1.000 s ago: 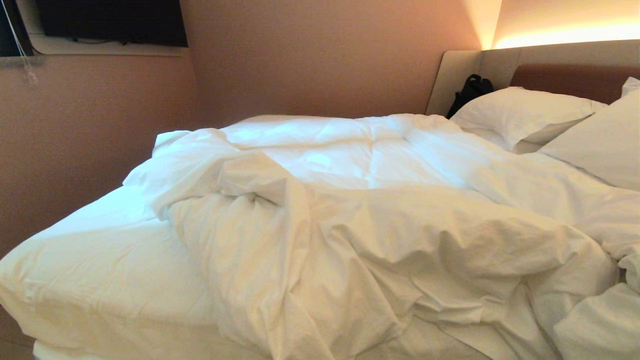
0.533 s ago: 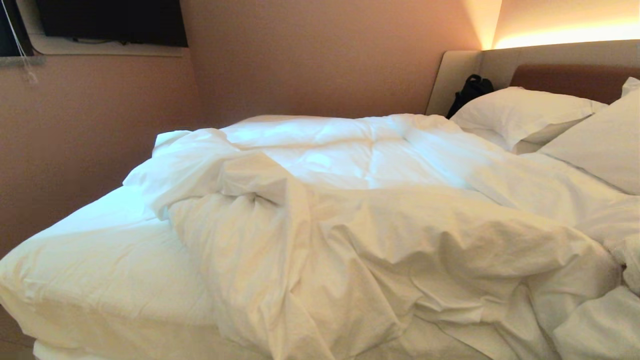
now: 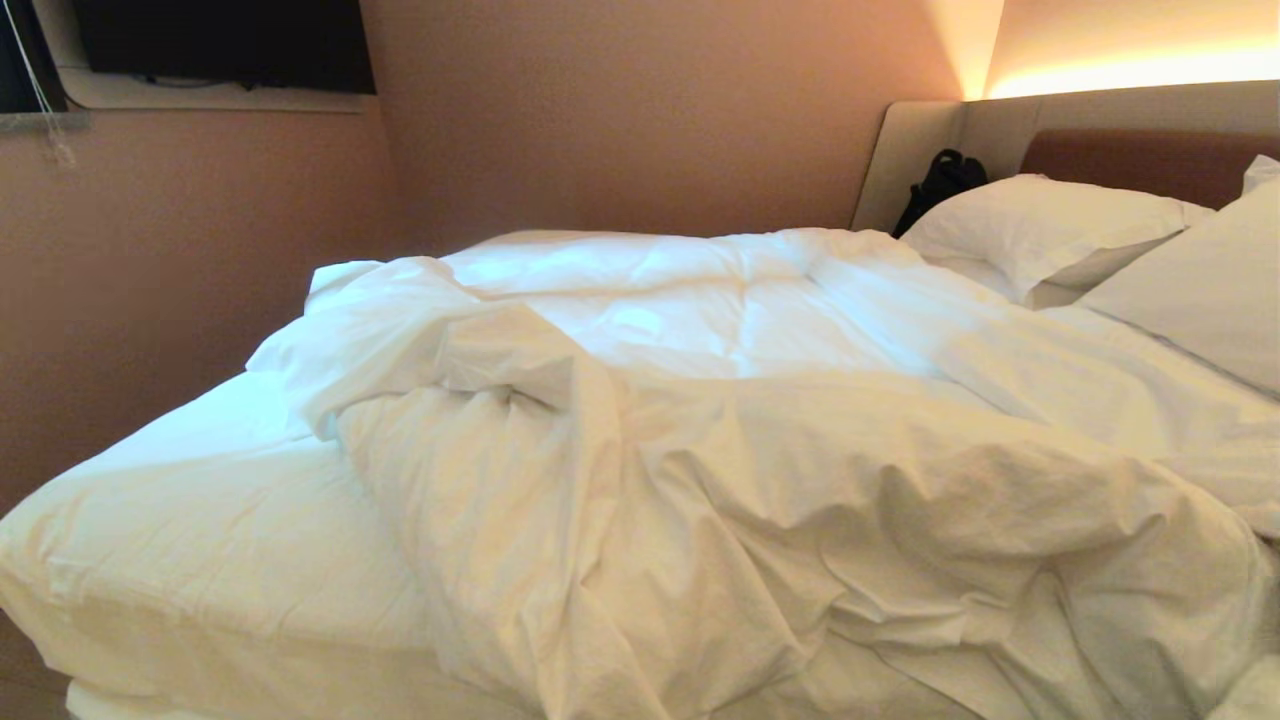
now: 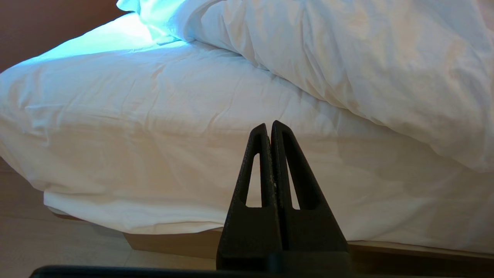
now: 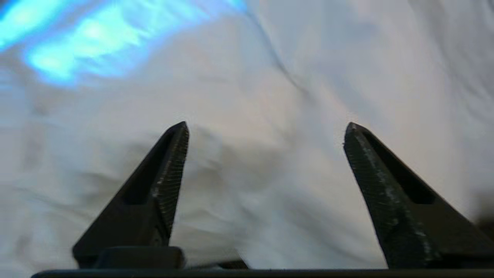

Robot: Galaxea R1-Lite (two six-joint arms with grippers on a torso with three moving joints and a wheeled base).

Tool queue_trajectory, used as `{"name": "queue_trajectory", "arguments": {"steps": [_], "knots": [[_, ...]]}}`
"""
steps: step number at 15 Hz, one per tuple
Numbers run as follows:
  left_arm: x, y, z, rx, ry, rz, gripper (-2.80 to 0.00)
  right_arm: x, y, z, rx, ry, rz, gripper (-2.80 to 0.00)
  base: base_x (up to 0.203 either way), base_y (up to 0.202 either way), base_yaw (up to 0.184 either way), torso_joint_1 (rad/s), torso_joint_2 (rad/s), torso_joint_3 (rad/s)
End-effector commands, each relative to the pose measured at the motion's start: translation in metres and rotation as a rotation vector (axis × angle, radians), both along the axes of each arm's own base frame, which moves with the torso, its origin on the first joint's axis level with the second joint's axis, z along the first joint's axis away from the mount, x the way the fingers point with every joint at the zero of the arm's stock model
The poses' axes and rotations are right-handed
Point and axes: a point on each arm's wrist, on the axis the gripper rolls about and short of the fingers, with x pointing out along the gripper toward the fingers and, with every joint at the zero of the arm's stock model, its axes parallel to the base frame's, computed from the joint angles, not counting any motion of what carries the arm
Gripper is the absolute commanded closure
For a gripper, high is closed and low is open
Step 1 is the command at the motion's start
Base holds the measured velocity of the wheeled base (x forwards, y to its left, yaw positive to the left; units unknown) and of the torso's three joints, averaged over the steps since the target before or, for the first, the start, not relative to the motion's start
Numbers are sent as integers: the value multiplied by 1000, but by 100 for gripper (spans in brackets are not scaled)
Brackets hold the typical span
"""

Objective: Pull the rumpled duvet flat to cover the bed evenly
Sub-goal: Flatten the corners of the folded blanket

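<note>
The bed (image 3: 150, 540) filled most of the head view, w/ its left near corner showing bare white sheet, lightly creased. The duvet (image 3: 760, 480) lay bunched across the middle and right of the mattress: a thick folded ridge ran from the far left toward the near edge, and the near part was heavily wrinkled and hung over the near side. The far part was smoother, w/ a bluish light on it. Two white pillows (image 3: 1040, 230) sat at the far right against the padded headboard (image 3: 1150, 160), beige frame w/ a brown panel. A black bag-like item (image 3: 940, 185) leaned in the far corner btwn headboard and wall. The walls were plain pinkish-brown; a warm light strip glowed above the headboard. A dark screen (image 3: 225, 40) hung high on the far left wall, w/ a thin cord (image 3: 40, 90) dangling beside it.

The left gripper (image 4: 270, 125) was parked low beside the near side of the bed, fingers pressed together w/ nothing btwn them, pointing at the sheeted mattress side; wood-tone floor (image 4: 58, 243) and the bed base showed below. The right gripper (image 5: 265, 129) hovered close over duvet fabric, fingers spread wide apart, no cloth pinched btwn them
</note>
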Motion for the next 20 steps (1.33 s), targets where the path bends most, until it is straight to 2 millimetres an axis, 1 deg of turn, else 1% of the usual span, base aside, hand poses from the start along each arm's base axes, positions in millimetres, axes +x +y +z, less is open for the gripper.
{"name": "queue_trajectory", "arguments": {"steps": [1,2,3,5,7,9,11,12,13,14,16,17,19,20], "knots": [[0,0,0,0,0,0,0,-2,16,10,122,-82,185,-280,0,0,0,0,0,0],[0,0,0,0,2,0,0,0,21,9,130,-75,250,-193,0,0,0,0,0,0],[0,0,0,0,0,0,0,4,26,5,144,-60,314,0,0,0,0,0,0,0],[0,0,0,0,0,0,0,19,30,-6,174,14,406,0,0,0,0,0,0,0],[0,0,0,0,0,0,0,47,34,-25,192,147,457,0,0,0,0,0,0,0],[0,0,0,0,0,0,0,75,38,-45,177,291,436,0,0,0,0,0,0,0],[0,0,0,0,2,0,0,96,53,-63,129,422,423,0,0,0,0,0,0,0],[0,0,0,0,0,0,0,102,58,-71,104,472,399,0,0,0,0,0,0,0],[0,0,0,0,0,0,0,104,59,-75,96,498,387,0,0,0,0,0,0,0],[0,0,0,0,-1,0,0,106,65,-83,60,540,381,0,0,0,0,0,0,0],[0,0,0,0,1,0,0,112,78,-105,-32,651,354,0,0,0,0,0,0,0],[0,0,0,0,1,0,0,114,82,-112,-57,680,356,0,0,0,0,0,0,0],[0,0,0,0,0,0,0,121,85,-118,-73,678,362,0,0,0,0,0,0,0],[0,0,0,0,1,0,0,127,86,-122,-83,678,361,-280,0,0,0,0,0,0]]}}
